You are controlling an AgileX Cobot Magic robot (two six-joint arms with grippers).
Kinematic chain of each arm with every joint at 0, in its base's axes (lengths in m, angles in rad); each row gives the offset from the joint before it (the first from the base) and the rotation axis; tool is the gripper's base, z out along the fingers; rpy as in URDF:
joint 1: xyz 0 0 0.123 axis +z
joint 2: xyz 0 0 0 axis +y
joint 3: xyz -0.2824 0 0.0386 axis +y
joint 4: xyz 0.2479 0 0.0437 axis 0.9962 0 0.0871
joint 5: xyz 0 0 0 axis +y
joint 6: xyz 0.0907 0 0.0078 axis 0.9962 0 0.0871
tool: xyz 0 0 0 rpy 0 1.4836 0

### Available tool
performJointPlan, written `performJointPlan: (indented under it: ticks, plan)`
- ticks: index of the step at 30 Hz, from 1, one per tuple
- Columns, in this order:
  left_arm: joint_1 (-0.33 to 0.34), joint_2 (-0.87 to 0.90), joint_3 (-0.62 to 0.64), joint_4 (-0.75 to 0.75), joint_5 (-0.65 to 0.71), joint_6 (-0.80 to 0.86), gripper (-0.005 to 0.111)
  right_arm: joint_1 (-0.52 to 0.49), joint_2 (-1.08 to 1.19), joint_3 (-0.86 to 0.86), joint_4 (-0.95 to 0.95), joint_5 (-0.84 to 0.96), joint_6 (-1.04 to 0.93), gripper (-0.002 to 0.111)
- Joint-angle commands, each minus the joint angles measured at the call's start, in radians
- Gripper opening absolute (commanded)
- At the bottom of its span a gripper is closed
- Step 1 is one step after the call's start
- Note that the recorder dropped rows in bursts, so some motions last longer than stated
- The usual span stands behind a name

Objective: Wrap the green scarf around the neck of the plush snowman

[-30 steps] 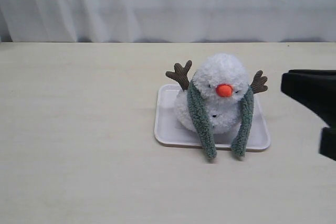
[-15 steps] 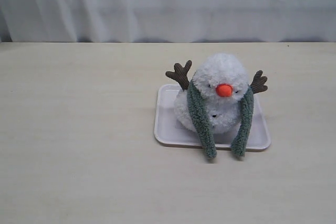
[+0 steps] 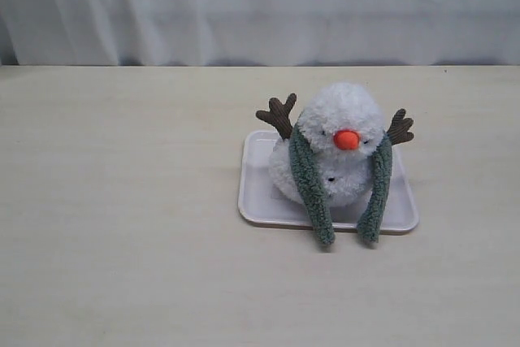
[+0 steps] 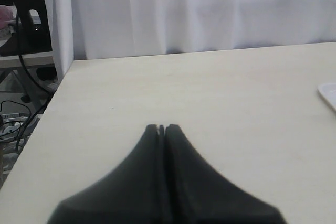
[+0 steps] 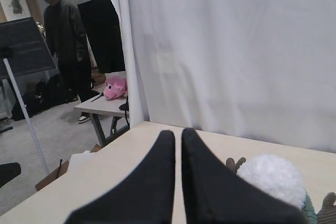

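Our left claw [image 4: 161,127] and right claw [image 5: 177,132] are pinched closed, empty, over open table [image 3: 122,201]; on the tray [image 3: 256,201] the green scarf [image 3: 311,184] drapes the plush snowman [image 3: 341,115], ends overhanging the near edge, neck hidden

Dull-green scarf [image 3: 311,184], white snowman [image 3: 341,107] (orange nose [image 3: 347,140]), white tray [image 3: 258,197]

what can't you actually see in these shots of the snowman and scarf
- Exterior view: how the green scarf runs behind the plush snowman is hidden by its head.
- Right wrist view: most of the snowman is cut off by the frame edge and the right end effector.
- Left wrist view: only a corner of the tray shows.
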Motion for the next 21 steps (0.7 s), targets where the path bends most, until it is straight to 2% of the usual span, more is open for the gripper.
performJointPlan:
  ticks: [1,10,21]
  plan:
    - [0.000,-0.003,0.004,0.000,-0.012,-0.006,0.000,-0.006,-0.085,0.055,0.000,0.004,0.000,0.004]
    - [0.000,-0.003,0.004,0.000,-0.009,-0.006,0.000,-0.177,-0.210,0.161,0.006,0.004,0.000,0.004]
    - [0.000,-0.003,0.004,0.000,-0.009,-0.006,0.000,-0.496,-0.210,0.176,0.006,0.004,0.000,0.004]
